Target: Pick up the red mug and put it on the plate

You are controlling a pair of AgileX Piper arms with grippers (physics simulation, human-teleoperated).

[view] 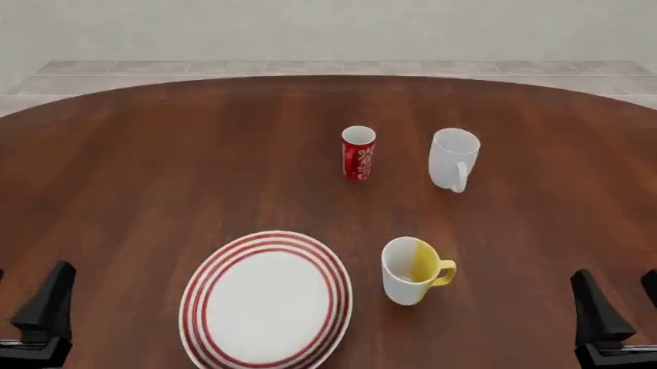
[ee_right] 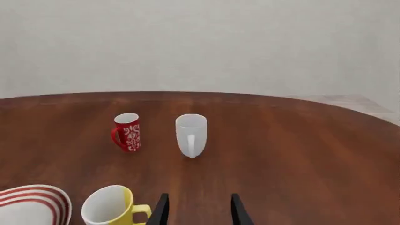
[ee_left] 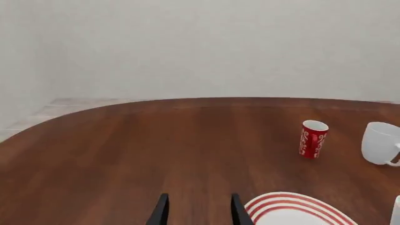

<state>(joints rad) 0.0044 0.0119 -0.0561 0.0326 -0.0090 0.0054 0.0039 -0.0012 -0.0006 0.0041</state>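
Note:
The red mug [view: 358,154] stands upright past the table's middle, red with a white floral pattern; it also shows as the red mug [ee_left: 313,139] and the red mug [ee_right: 127,132]. The plate [view: 267,300], white with red rings, lies near the front edge, left of centre; the wrist views catch it as the plate [ee_left: 300,211] and the plate [ee_right: 31,206]. My left gripper [view: 31,270] sits at the front left corner, open and holding nothing, far from the mug; its fingers [ee_left: 161,211] are spread apart. My right gripper [view: 616,275] sits at the front right, open and holding nothing, as the right gripper [ee_right: 199,197] shows.
A plain white mug [view: 454,159] stands just right of the red mug. A white-and-yellow mug [view: 413,270] stands right of the plate, handle pointing right. The round brown wooden table [view: 154,169] ends at a tiled floor and pale wall behind.

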